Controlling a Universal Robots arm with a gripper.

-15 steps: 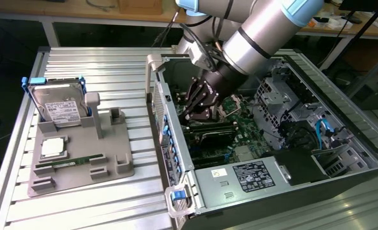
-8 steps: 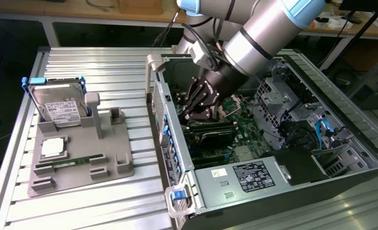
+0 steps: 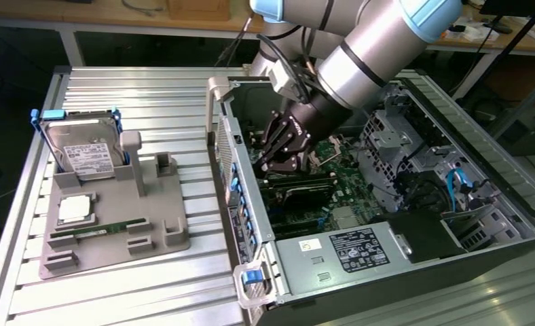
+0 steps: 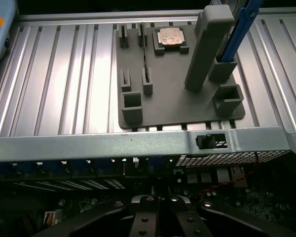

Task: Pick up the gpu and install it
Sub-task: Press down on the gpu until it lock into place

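while our gripper (image 3: 281, 159) sits closed deep inside the computer case (image 3: 249, 224), we judge the gpu (image 3: 297, 182) is being seated; pressing it home needs care.

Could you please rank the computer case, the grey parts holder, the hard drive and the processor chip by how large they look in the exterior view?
Largest to smallest as they look in the exterior view:
1. computer case
2. grey parts holder
3. hard drive
4. processor chip
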